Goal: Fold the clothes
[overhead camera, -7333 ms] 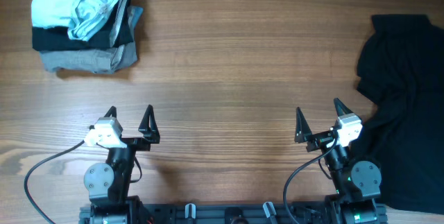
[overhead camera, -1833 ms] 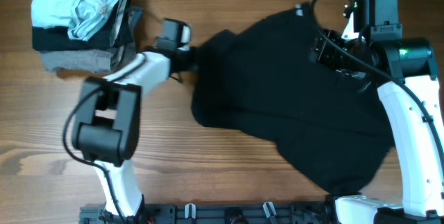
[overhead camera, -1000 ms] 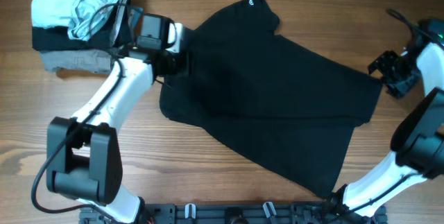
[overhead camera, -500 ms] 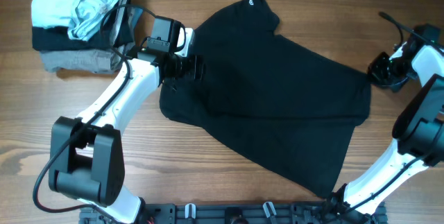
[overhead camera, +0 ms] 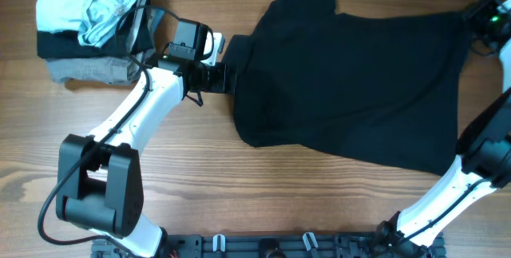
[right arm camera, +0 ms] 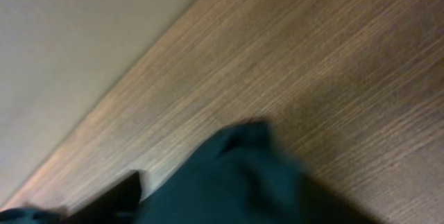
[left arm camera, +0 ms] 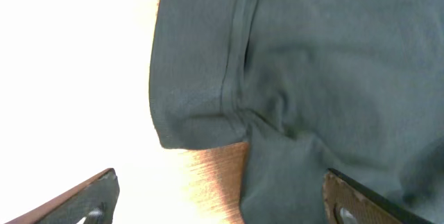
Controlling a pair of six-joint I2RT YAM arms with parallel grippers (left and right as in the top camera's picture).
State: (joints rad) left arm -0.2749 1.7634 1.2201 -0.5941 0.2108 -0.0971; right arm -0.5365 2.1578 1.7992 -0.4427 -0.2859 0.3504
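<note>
A black shirt (overhead camera: pixel 351 82) lies spread across the middle and right of the wooden table, its collar label at the far edge. My left gripper (overhead camera: pixel 223 76) is at the shirt's left sleeve. In the left wrist view its fingers (left arm camera: pixel 350 200) stand wide apart, open, with the sleeve hem (left arm camera: pixel 208 123) just ahead and cloth under the right finger. My right gripper (overhead camera: pixel 489 14) is at the far right edge, at the shirt's upper right corner. The right wrist view is blurred; dark cloth (right arm camera: pixel 236 175) bunches in the jaws, which are partly open.
A pile of folded clothes (overhead camera: pixel 96 26), light blue on black and grey, sits at the far left corner, close behind my left arm. The table's far edge shows in the right wrist view (right arm camera: pixel 125 78). Bare wood (overhead camera: pixel 263 202) lies in front of the shirt.
The right gripper has moved up and outward, dragging the shirt's right side with it; the shirt has swung and stretched flatter. The left gripper has moved across and up to the sleeve.
</note>
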